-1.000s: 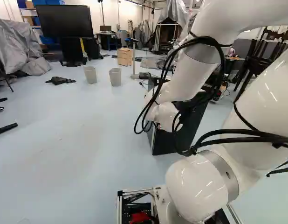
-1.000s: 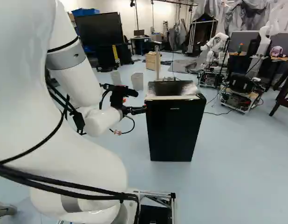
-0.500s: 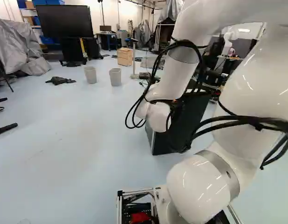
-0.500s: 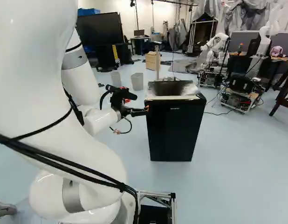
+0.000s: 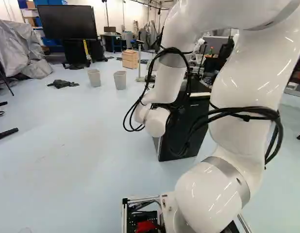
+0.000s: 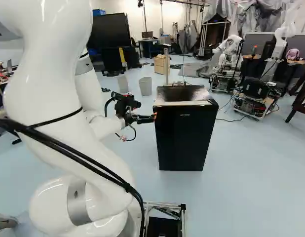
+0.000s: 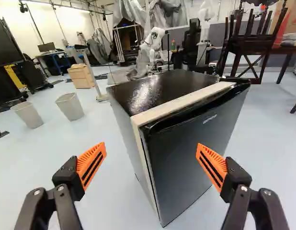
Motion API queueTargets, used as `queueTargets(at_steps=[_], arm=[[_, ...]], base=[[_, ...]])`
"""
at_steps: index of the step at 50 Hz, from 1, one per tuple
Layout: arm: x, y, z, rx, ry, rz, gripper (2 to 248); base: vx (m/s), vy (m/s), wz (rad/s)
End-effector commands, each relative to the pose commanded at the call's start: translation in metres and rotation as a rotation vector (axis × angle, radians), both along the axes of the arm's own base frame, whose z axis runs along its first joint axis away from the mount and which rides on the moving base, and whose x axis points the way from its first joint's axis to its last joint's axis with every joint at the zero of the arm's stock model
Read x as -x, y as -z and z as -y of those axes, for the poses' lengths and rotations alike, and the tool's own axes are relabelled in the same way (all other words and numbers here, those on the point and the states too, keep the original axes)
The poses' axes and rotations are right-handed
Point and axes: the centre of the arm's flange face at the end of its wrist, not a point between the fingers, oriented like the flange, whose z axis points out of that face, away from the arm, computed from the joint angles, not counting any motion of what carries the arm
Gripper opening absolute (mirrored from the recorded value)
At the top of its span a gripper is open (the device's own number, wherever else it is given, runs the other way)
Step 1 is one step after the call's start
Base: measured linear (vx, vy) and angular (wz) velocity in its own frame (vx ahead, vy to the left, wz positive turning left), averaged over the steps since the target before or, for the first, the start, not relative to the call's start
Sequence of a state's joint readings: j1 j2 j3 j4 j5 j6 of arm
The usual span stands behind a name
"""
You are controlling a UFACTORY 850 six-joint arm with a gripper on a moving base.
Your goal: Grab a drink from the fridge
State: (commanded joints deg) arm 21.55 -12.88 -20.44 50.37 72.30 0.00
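Black fridge stands just right of the gripper, whose fingers are spread wide; the upright left edge of its door lies ahead, between them, contact hard to judge, the drink out of sight

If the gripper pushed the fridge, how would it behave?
The fridge looks stiff: flat, hard-looking panels. It is probably heavy, being a bulky appliance. Standing taller than wide on a smooth floor, it might slide if pushed low, or rock if pushed high.
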Motion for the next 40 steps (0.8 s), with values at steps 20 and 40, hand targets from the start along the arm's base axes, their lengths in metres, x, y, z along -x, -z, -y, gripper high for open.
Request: queueTargets(at_steps=[20,40], arm=[[-0.028,0.025,-0.016,0.009,0.085,-0.025,247],[-0.048,0.048,-0.024,0.016,0.195,-0.041,247]], base=[[0.000,0.000,0.000],[0.000,0.000,0.000]])
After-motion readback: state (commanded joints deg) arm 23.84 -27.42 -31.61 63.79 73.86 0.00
